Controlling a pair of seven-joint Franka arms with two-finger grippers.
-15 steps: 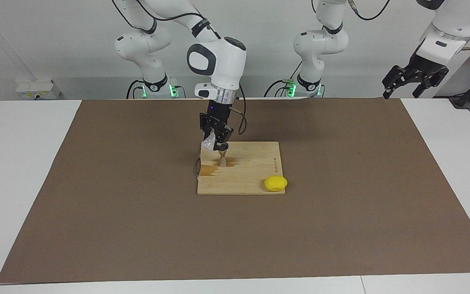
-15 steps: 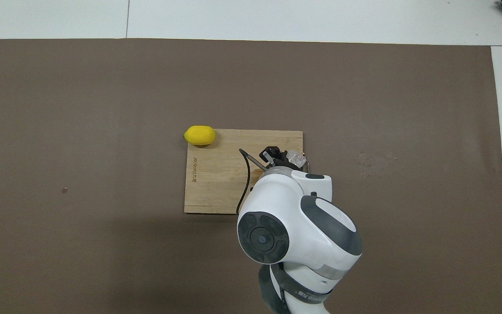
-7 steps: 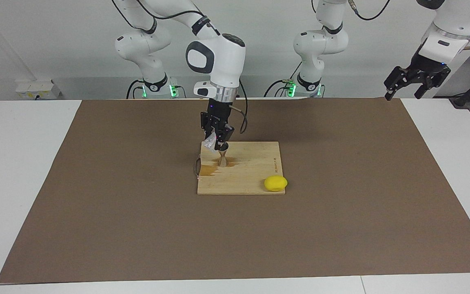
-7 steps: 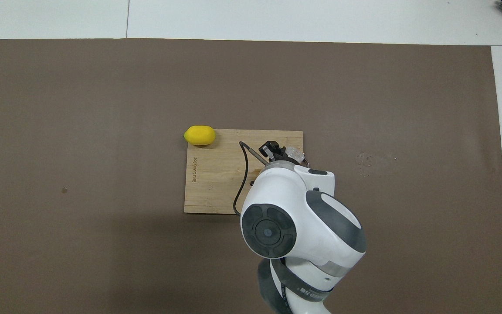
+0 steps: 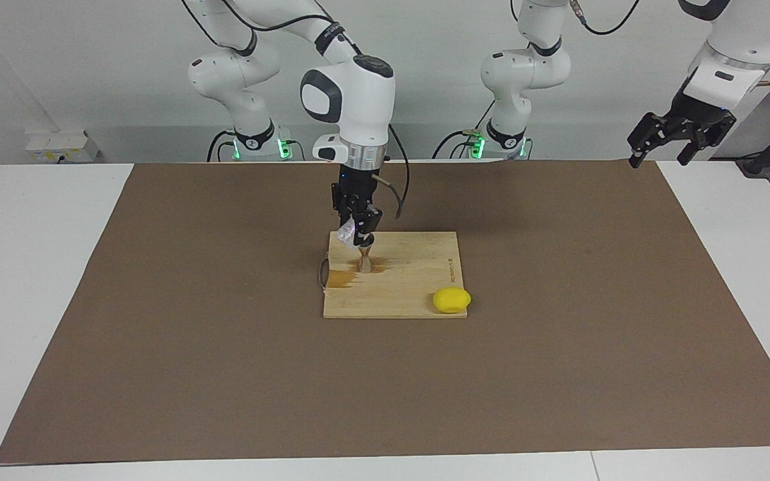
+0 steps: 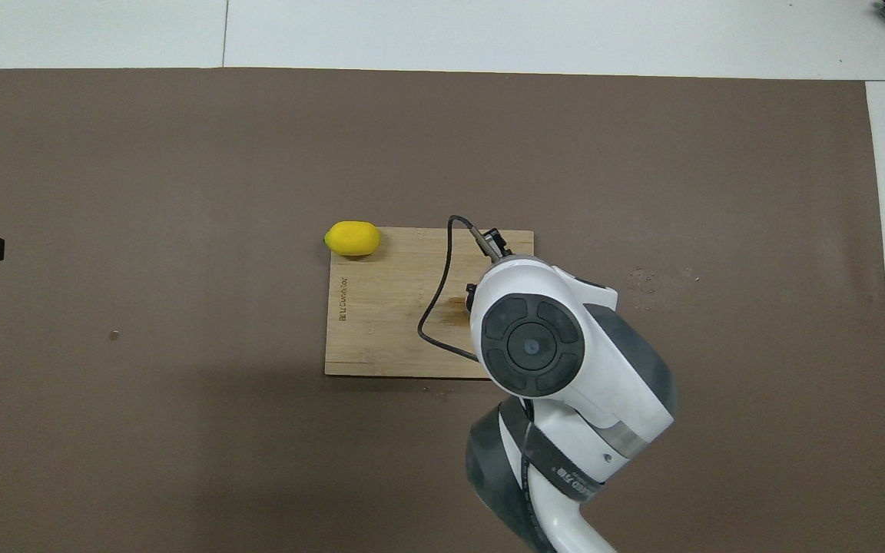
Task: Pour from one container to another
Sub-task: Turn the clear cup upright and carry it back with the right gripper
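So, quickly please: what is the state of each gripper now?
Right gripper: shut on the clear cup, over the jigger.
Left gripper: open, empty, waiting off the mat.

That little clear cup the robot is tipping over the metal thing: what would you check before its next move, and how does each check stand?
1. Right hand shut on the clear cup: ok.
2. Cup tilted over the silver jigger: ok.
3. Jigger upright on the wooden board: ok.
4. Board dry around the jigger: not ok, a brownish wet patch lies beside it.
5. Anything left in the cup: cannot tell.
6. Left hand open, waiting off the mat; lemon apart from the jigger: ok.
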